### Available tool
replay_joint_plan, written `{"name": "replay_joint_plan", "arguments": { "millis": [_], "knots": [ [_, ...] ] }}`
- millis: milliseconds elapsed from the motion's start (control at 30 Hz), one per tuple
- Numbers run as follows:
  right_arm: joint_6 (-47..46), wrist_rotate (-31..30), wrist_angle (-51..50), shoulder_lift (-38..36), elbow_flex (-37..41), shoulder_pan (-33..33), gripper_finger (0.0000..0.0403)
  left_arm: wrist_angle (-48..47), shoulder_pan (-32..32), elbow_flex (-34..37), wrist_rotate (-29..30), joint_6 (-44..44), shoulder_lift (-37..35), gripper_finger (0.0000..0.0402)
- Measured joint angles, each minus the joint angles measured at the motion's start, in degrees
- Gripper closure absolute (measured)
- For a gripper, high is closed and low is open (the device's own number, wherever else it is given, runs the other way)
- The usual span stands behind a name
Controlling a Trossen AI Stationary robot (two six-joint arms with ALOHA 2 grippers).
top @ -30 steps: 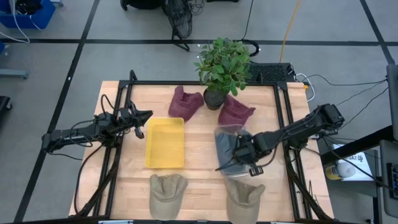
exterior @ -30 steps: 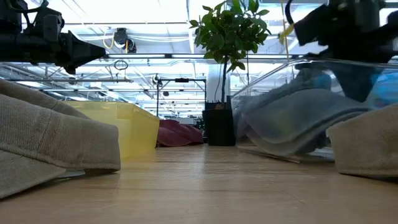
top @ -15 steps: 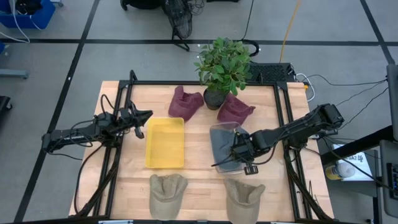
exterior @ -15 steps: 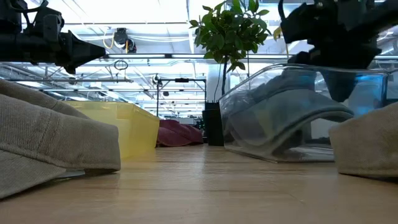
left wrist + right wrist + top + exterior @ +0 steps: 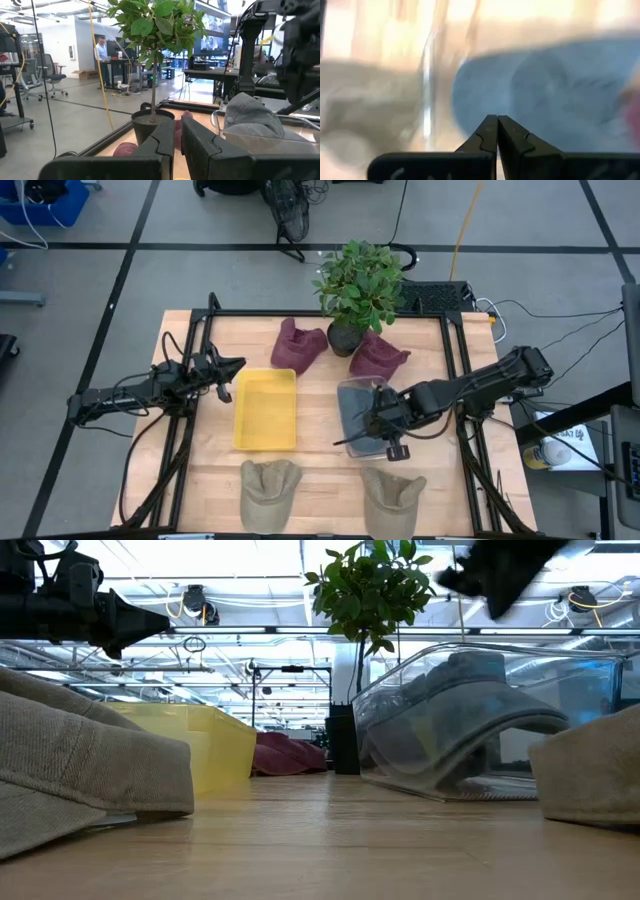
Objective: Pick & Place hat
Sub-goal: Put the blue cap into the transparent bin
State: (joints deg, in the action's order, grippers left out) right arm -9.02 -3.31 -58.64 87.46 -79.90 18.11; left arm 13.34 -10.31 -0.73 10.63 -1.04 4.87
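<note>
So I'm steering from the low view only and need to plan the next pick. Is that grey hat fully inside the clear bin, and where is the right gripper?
Observer: From above, the grey hat lies inside the clear bin, right of the yellow tray.
Operator: And the right gripper?
Observer: The right gripper is over the bin, fingers shut, holding nothing.
Operator: How many hats are left on the table?
Observer: Two tan hats at the front edge, and two maroon hats either side of the potted plant.
Operator: Left arm?
Observer: The left gripper waits left of the yellow tray, nearly shut, empty.
</note>
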Motion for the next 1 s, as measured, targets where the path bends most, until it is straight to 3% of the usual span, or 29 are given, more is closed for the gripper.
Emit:
{"name": "replay_joint_plan", "arguments": {
  "millis": [100, 400, 567, 1000],
  "knots": [
    [4.25, -4.19, 1.8, 0.0, -1.98, -1.68, 0.0403, 0.01, 0.0, 0.0, 0.0, 0.0, -0.01, 0.0364],
    [15.76, -3.99, 7.38, 0.43, 0.79, -13.73, 0.0403, 0.16, 0.0, 0.0, 0.09, -0.24, -0.01, 0.0364],
    [17.7, 1.85, 10.61, 0.39, 4.58, -18.16, 0.0403, 0.16, 0.0, 0.0, 0.09, -0.24, -0.01, 0.0364],
    [16.33, 1.5, 12.59, 0.41, 13.13, -21.38, 0.0403, 0.21, 0.0, 0.0, 0.07, -0.5, -0.01, 0.0364]
  ]
}}
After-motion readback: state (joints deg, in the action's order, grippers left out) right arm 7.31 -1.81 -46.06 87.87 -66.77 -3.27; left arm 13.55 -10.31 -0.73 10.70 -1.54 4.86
